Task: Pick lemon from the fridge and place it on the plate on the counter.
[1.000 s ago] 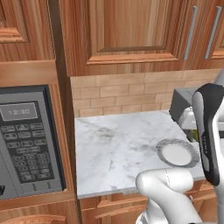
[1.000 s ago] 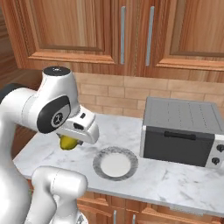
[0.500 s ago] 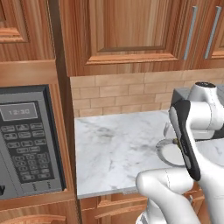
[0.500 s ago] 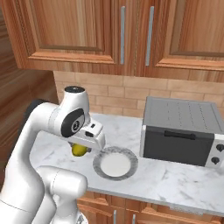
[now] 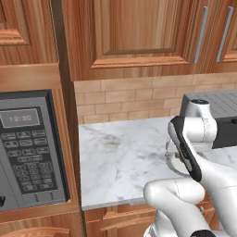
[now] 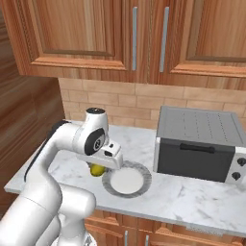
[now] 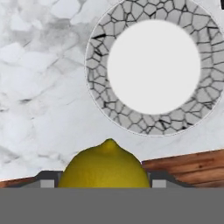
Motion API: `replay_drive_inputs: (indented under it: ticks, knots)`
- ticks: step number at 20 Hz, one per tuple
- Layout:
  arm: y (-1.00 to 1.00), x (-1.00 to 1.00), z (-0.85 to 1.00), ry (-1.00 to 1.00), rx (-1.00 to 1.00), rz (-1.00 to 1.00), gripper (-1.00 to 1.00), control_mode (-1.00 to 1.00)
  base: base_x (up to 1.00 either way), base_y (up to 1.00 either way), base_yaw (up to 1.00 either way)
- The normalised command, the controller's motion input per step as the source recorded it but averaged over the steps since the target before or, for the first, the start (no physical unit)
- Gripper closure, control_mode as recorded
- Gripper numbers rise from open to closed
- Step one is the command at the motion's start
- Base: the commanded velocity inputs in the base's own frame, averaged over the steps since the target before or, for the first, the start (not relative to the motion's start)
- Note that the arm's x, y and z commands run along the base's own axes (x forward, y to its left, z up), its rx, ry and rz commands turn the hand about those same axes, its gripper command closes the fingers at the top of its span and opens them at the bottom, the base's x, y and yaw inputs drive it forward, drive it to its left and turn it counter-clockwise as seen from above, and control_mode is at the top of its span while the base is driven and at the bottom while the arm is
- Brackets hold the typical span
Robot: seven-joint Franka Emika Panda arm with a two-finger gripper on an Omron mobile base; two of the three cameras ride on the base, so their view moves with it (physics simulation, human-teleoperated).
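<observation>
Gripping the small yellow rounded lemon (image 7: 105,164) between its two dark fingers, the end effector (image 6: 102,165) hung low over the white marble bench (image 6: 192,202), left of centre in the right base view. The fruit (image 6: 97,169) showed under the hand there, just beside the left rim of the round plate with the grey speckled rim and white centre (image 6: 144,181), not yet above it. In the hand view the plate (image 7: 97,89) lay in the upper right, while the lemon sat at bottom centre with the bench's front edge and brown wood beneath it.

A release from that spot would probably have dropped the lemon on bare marble near the front edge, where a round fruit could roll off. A low sideways move also risked clipping the rim and shoving the plate.

Open marble spread to the upper left in the hand view. The grey toaster oven (image 6: 202,144) stood near the plate's far side, at the right of the right base view, limiting any overshoot that way.
</observation>
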Motion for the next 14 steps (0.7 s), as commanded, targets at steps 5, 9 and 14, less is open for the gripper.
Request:
replay_drive_inputs:
  ticks: [5,9,14]
  knots:
    - [-0.34,0.32,-0.49,0.0,0.0,0.01,1.0,-1.0,0.0,0.0,0.0]
    - [-0.25,0.27,-0.39,0.0,0.0,0.0,1.0,-1.0,0.0,0.0,0.0]
    - [-0.02,0.36,-0.43,0.0,0.0,0.0,1.0,-1.0,0.0,0.0,0.0]
